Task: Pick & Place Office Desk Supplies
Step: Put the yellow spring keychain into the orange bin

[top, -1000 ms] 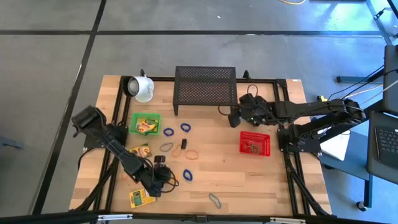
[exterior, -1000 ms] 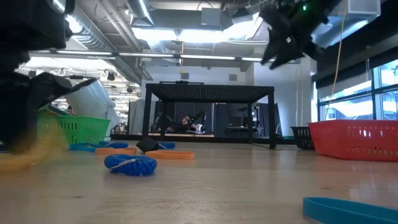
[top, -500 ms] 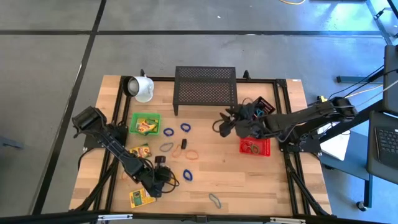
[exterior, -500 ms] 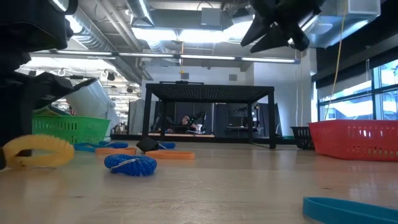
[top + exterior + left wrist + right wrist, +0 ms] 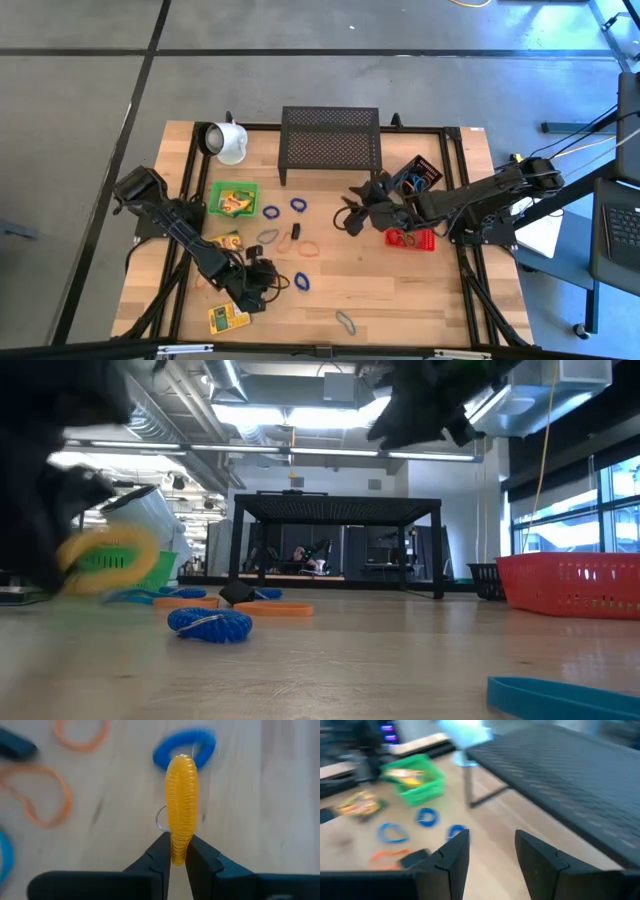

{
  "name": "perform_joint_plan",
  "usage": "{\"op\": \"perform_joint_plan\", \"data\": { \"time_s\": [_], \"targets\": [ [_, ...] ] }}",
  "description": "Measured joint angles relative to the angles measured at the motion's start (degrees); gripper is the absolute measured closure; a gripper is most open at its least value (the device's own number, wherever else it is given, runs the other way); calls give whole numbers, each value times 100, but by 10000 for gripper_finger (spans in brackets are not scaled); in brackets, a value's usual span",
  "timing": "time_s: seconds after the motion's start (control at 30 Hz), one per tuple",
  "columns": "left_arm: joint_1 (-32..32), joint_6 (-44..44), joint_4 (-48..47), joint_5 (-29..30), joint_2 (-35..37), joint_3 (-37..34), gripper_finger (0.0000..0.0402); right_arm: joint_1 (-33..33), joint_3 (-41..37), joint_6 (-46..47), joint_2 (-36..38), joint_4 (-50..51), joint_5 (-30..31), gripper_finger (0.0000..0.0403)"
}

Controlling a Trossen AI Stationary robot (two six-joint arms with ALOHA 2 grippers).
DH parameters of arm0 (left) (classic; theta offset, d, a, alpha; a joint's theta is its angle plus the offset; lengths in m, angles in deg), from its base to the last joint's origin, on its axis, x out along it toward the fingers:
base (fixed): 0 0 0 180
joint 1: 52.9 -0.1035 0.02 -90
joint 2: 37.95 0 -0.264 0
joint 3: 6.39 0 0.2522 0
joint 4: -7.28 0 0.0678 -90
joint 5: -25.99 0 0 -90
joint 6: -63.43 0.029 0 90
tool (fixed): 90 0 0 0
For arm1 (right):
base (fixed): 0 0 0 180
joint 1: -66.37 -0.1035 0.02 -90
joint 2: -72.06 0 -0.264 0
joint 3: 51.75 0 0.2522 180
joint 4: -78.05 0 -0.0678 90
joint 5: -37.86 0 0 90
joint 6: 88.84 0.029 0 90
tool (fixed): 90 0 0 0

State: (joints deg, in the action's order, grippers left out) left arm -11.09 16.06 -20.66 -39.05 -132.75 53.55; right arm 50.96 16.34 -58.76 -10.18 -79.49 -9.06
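At the surface's (image 5: 400, 285) near-left, the left tool (image 5: 178, 854) is clenched on the lower end of a yellow coil band (image 5: 181, 805), light, springy and ribbed, so probably best pinched across one strand, while over the middle the right tool (image 5: 490, 852) hangs released and empty.
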Motion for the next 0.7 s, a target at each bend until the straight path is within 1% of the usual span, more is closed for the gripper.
{"op": "perform_joint_plan", "data": {
  "time_s": [0.13,0.2,0.27,0.43,0.53,0.6,0.7],
  "targets": [
    [-1,166,43,425,311,3,366,-3,0,-695,-115,-784,-725,243],
    [-1,320,139,687,493,5,375,-8,-2,-1122,-263,-1264,-1041,243],
    [2,499,277,917,660,5,380,-5,0,-1611,-455,-1780,-1491,243],
    [4,1215,904,1415,1046,10,373,-8,0,-2968,-1061,-2936,-3314,243],
    [2,1726,1253,1621,1213,10,372,-10,0,-3377,-1358,-3586,-4138,243],
    [2,2057,1462,1834,1272,12,373,-8,0,-3464,-1504,-4044,-4339,243],
    [2,2551,1843,2221,1291,14,374,-8,0,-3506,-1602,-4515,-4357,243]
  ]
}}
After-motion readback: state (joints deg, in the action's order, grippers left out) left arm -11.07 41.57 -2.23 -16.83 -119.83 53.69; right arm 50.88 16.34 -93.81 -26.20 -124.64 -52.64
